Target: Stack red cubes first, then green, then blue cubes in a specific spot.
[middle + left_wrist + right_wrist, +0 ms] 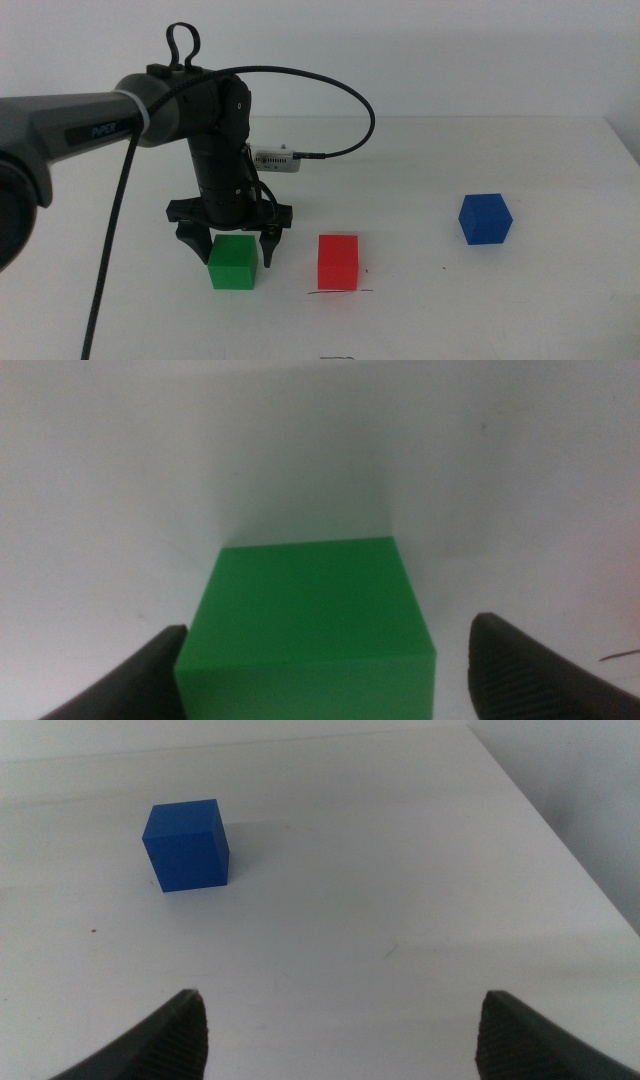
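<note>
— How is your left gripper (233, 243) now?

— My left gripper is down at the table (520, 150), with the jaws spread wide on both sides of the green cube (234, 263). The cube is between them. In the left wrist view one jaw seems to be right at the cube's edge and the other has a clear gap, so I am not gripping it. The cube sits on the table.

— And the other cubes?

— The red cube (338, 262) stands just beside the green one, on the side toward my right arm. It is right behind the thin black line (338, 293), at its edge. The blue cube (485, 218) is well apart, farther to that same side.

— What does one view show that another does not?

— The middle view shows all three cubes and the line, but not my right gripper (345, 1040). The right wrist view shows it: the jaws are wide apart, holding nothing, with the blue cube ahead of them. The left wrist view shows only the green cube.
</note>
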